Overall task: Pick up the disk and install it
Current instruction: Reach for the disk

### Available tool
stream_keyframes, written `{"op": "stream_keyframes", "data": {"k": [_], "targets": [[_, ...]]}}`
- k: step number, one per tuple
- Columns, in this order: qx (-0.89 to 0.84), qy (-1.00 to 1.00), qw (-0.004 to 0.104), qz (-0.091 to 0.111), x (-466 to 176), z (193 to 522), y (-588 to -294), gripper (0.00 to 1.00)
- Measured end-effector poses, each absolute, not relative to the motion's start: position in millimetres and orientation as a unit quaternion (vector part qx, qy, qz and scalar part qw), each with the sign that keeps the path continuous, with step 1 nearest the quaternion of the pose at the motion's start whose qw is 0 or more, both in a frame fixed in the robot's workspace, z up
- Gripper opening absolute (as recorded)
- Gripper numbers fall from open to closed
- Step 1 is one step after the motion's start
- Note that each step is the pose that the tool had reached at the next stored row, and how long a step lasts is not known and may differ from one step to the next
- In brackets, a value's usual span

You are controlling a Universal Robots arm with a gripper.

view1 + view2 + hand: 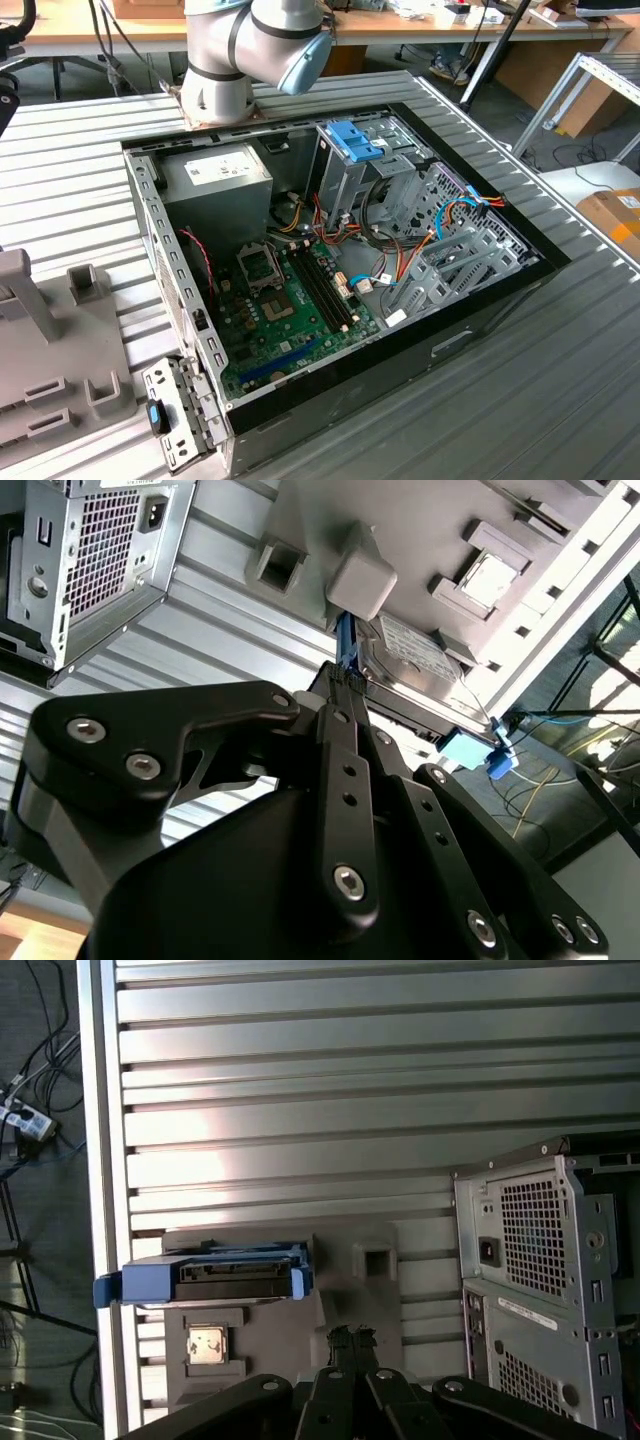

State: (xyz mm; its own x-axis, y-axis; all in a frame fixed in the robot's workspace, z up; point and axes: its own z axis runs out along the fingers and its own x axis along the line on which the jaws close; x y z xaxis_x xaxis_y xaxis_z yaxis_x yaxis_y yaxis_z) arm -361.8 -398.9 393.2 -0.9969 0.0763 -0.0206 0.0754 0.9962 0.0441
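Holds nothing, with fingers (345,715) closed together. Hovers over the ribbed surface (350,1110) near the grey holder (350,1285), where the blue-railed hard drive (235,1272) lies just beyond them.

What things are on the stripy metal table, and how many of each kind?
Disk: 1
Grey holder: 1
Silver square chip: 1
Memory stick: 1
Computer case: 1
Total: 5
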Motion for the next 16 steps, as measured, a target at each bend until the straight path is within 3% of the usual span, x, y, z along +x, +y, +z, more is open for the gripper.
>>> {"op": "stream_keyframes", "data": {"k": [2,5,16], "targets": [[0.038,0.999,0.006,0.021,-361.8,393.2,-398.9,0.11],[0.038,0.999,-0.013,0.021,-361.8,392.8,-399.0,0.11],[0.038,0.999,-0.013,0.021,-372.8,392.8,-399.0,0.11]]}}
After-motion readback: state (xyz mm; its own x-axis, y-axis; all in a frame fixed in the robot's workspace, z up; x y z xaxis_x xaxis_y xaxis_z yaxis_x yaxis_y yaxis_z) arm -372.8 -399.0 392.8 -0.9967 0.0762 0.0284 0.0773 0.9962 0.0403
